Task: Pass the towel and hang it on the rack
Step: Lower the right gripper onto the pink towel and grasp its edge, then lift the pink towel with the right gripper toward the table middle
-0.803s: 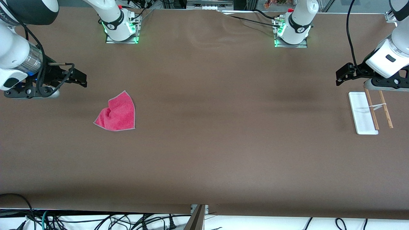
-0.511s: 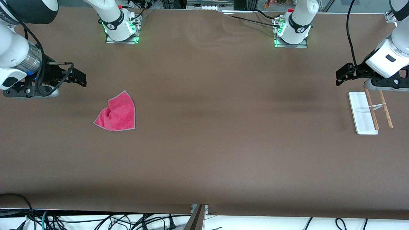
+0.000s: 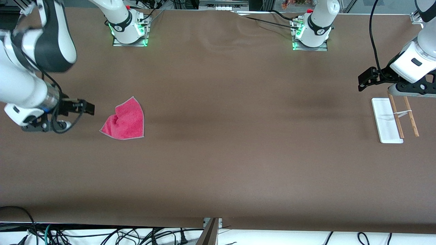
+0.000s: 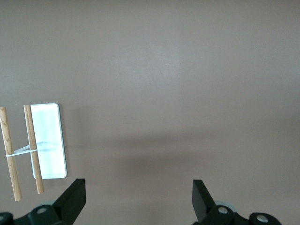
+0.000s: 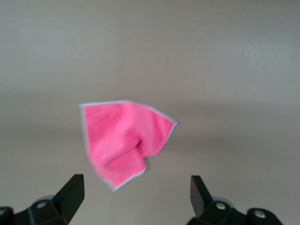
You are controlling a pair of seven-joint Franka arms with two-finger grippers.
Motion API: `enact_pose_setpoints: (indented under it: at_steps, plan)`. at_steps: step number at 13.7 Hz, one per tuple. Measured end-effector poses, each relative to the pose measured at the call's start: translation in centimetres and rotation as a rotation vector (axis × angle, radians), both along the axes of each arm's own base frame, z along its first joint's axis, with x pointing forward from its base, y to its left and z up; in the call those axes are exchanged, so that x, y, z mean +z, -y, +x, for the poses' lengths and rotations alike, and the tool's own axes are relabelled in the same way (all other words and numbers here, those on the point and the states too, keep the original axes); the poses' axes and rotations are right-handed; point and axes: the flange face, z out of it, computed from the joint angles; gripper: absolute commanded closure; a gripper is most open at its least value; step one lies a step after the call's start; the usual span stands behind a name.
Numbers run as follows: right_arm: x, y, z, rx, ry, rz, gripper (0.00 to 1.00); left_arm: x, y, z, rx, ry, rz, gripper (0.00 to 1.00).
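Pink terry, the towel (image 3: 125, 119) lay rumpled on the table (image 3: 224, 153) toward the right arm's end. Just beside it hung the right gripper (image 3: 89, 108), fingers spread. Near the rack (image 3: 391, 119) the left gripper (image 3: 361, 81) waited, apparently spread too.

Brown table (image 3: 218, 163), tangled cables (image 3: 112, 234) below

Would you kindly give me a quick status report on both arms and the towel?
Right claw open, beside towel, nothing held. Left claw open, waiting by rack. Towel crumpled flat on table; nothing between them.
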Motion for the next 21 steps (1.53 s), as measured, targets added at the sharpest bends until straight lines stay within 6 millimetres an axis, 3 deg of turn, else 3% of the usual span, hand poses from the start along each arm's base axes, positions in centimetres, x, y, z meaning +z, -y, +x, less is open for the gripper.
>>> enact_pose_setpoints:
  at_steps: [3, 5, 11, 15, 17, 21]
  plan:
    - [-8.9, 3.0, -0.8, 0.031, 0.074, -0.013, 0.00, 0.0, 0.0, 0.0, 0.000, 0.000, 0.000, 0.00]
    - [-12.8, 3.9, -1.7, 0.043, 0.088, -0.019, 0.00, 0.0, 0.0, 0.0, 0.000, 0.000, 0.000, 0.00]
    - [-22.3, 5.2, -2.3, 0.020, 0.117, -0.033, 0.00, 0.0, 0.0, 0.0, 0.000, -0.002, 0.000, 0.00]
    - [-24.7, 4.5, -2.7, -0.003, 0.105, -0.010, 0.06, 0.0, 0.0, 0.0, 0.000, -0.003, 0.000, 0.00]
    - [-24.8, 4.3, -2.7, -0.003, 0.104, -0.007, 0.20, 0.0, 0.0, 0.0, 0.000, -0.003, 0.000, 0.00]
    - [-24.7, 4.3, -2.6, 0.004, 0.104, -0.006, 0.86, 0.0, 0.0, 0.0, 0.000, -0.003, 0.000, 0.00]
